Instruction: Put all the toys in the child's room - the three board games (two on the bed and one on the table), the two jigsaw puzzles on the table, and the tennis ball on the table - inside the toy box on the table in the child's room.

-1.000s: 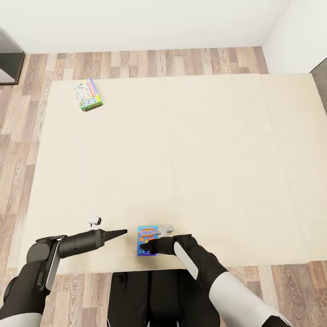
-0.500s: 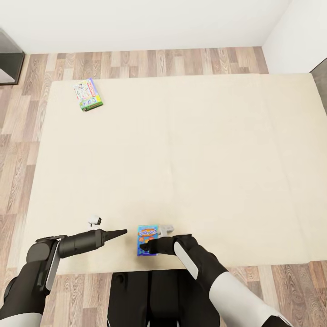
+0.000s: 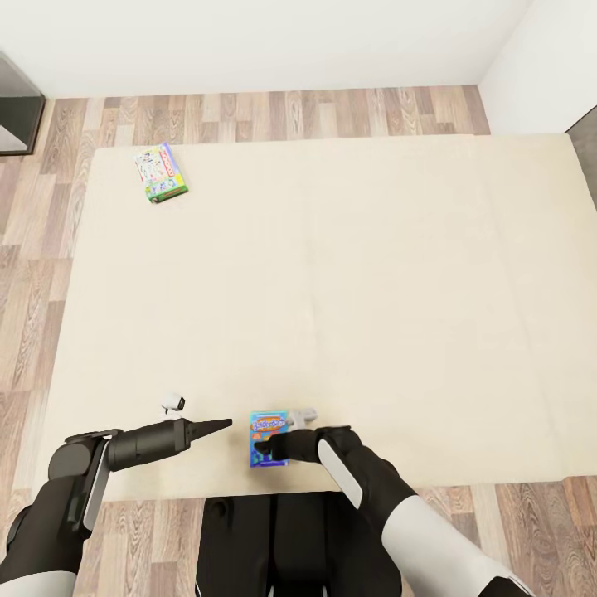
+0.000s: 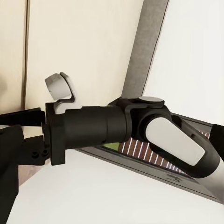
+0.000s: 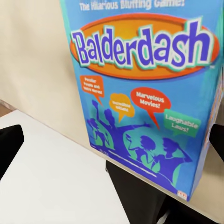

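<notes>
Right gripper (image 3: 262, 452) sits right over the near end of the blue game (image 3: 269, 438), which lies flat on the bed (image 3: 348, 274) at its near edge. In the wrist view the Balderdash box (image 5: 144, 88) stands between two dark fingertips (image 5: 9, 140) spread wide, nothing held. To do this well, the fingers should straddle the box's short width, drop squarely to its sides and close firmly before any lift; a skewed bite could twist the flat box. Left gripper (image 3: 224, 424) hovers just beside, tips spread wide by the look of it, holding nothing. The Monopoly game (image 3: 161, 172) waits at the bed's far corner.
</notes>
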Available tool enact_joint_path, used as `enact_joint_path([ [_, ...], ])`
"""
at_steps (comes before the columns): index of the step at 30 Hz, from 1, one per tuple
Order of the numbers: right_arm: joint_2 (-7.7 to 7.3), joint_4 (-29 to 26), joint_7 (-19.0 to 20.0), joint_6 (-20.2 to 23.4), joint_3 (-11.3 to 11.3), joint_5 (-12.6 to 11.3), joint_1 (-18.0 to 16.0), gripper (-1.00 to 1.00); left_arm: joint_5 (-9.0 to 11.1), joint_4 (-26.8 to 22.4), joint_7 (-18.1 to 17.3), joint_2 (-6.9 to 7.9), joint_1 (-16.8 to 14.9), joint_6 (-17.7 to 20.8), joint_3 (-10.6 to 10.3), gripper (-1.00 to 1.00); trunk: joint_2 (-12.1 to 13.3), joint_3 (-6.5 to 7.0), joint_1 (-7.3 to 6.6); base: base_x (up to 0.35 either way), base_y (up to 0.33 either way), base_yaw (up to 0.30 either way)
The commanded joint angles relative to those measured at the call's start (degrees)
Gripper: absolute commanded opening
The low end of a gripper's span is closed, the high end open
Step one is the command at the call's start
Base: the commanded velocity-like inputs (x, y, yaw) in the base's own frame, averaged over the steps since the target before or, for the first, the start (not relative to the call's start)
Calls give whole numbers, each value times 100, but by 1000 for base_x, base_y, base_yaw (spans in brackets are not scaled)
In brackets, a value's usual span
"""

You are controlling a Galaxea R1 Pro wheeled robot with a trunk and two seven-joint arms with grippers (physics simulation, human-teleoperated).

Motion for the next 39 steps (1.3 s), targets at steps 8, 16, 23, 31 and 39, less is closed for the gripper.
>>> enact_joint_path([
  [8,0,-9,12,17,-84,5,-4,100,-4,0,-24,0,-1,60,2,100,-9,-5,3,0,0,0],
  [16,0,-9,12,10,-98,11,-15,100,-4,0,-24,6,-1,60,8,100,-9,-5,3,0,0,0],
  [23,0,-9,12,5,-110,12,-19,100,-5,7,-24,7,-1,60,10,100,-9,-5,3,0,0,0],
  [31,0,-9,15,-172,-155,12,-20,100,-6,9,-24,7,-1,60,10,100,-9,-5,3,0,0,0],
  [39,0,-9,20,-255,-167,12,-23,100,-6,9,-22,7,-1,60,11,100,-9,-5,3,0,0,0],
])
